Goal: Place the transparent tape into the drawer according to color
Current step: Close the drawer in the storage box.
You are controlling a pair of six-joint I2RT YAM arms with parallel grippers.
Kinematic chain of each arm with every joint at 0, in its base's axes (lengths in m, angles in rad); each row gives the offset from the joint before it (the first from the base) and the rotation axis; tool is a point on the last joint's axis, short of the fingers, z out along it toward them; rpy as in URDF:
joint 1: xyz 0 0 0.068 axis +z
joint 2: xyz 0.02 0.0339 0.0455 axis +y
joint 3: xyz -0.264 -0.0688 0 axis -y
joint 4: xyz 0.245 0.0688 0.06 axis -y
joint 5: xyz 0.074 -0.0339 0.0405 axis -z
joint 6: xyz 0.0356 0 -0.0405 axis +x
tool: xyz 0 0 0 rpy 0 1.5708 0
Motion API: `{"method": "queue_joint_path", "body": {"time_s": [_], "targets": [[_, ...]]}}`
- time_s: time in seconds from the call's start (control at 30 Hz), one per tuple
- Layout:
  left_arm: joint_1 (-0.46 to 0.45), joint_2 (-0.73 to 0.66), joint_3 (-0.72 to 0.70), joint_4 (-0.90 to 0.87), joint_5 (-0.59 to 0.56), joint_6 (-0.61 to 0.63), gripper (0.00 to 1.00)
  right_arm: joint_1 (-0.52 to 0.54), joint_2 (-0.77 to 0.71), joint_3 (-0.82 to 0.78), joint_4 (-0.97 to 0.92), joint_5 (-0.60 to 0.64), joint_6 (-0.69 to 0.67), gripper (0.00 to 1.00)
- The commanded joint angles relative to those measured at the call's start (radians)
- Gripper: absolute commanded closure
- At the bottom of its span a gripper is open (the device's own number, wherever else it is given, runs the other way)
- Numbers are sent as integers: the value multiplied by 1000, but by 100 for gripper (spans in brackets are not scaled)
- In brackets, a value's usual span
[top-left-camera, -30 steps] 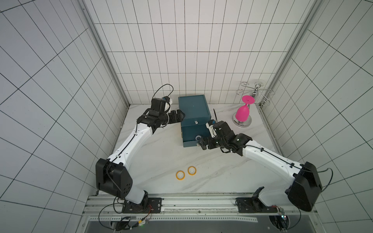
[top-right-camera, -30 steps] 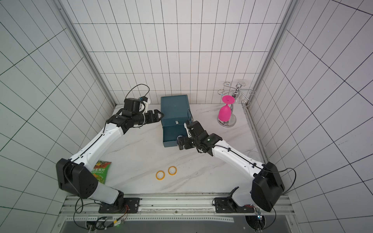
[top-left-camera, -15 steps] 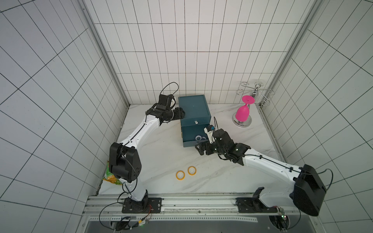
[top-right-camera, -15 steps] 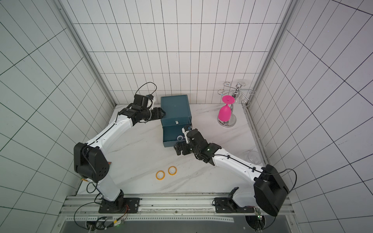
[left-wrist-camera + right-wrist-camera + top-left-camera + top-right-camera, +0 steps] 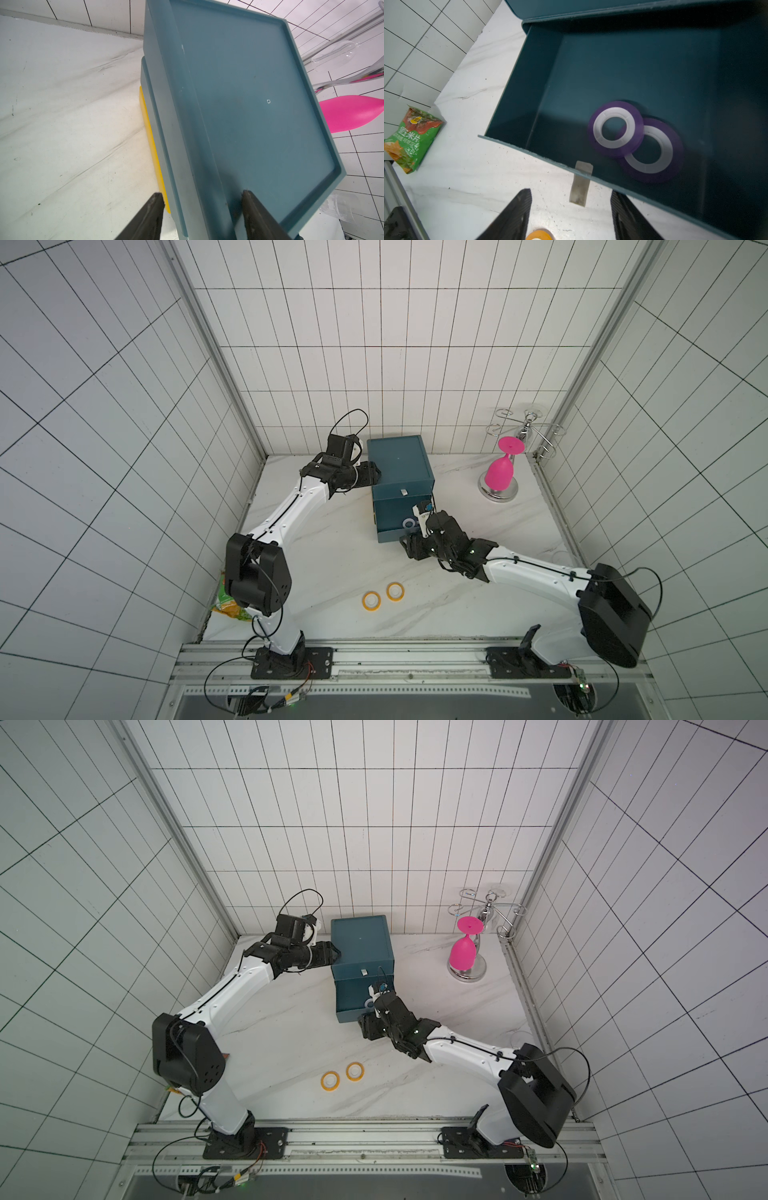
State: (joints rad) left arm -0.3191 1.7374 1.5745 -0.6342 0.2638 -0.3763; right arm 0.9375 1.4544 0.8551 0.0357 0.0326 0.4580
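A teal cabinet [image 5: 399,464] [image 5: 359,942] [image 5: 249,104] stands at the back, with its lower drawer [image 5: 390,536] [image 5: 529,83] pulled out. Two purple transparent tape rings [image 5: 596,128] [image 5: 675,162] lie overlapping inside the drawer. Two orange-yellow tape rings [image 5: 363,601] [image 5: 388,591] [image 5: 324,1080] [image 5: 348,1071] lie flat on the table near the front. My left gripper [image 5: 376,477] [image 5: 334,955] [image 5: 202,195] is part open across the cabinet's left top edge. My right gripper [image 5: 406,540] [image 5: 365,1023] [image 5: 571,193] is open at the drawer's front, a finger on each side of its grey pull tab [image 5: 581,187].
An upturned pink glass [image 5: 500,472] hangs on a chrome rack [image 5: 498,493] at the back right, with a clear glass [image 5: 332,56] beside it. A green snack bag [image 5: 226,605] [image 5: 411,141] lies at the front left wall. Tiled walls close in three sides.
My left arm has reached in and partly closed its jaws around the cabinet's left top edge. My right gripper has drawn back a little toward the drawer's front.
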Motion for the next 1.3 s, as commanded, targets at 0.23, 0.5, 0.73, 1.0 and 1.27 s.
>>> {"method": "queue_joint_path", "body": {"time_s": [0.23, 0.5, 0.73, 1.0, 1.27], "targets": [[-1, 24, 16, -67, 9, 33, 38, 12, 67, 22, 102, 129, -49, 50], [-1, 23, 18, -71, 24, 36, 38, 12, 133, 79, 116, 202, -74, 54], [-1, 21, 15, -74, 36, 40, 38, 13, 173, 109, 178, 275, -109, 54], [-3, 18, 15, -80, 40, 45, 38, -11, 258, 185, 212, 271, -141, 53], [-3, 17, 19, -84, 48, 47, 38, -27, 324, 234, 263, 279, -178, 53]]}}
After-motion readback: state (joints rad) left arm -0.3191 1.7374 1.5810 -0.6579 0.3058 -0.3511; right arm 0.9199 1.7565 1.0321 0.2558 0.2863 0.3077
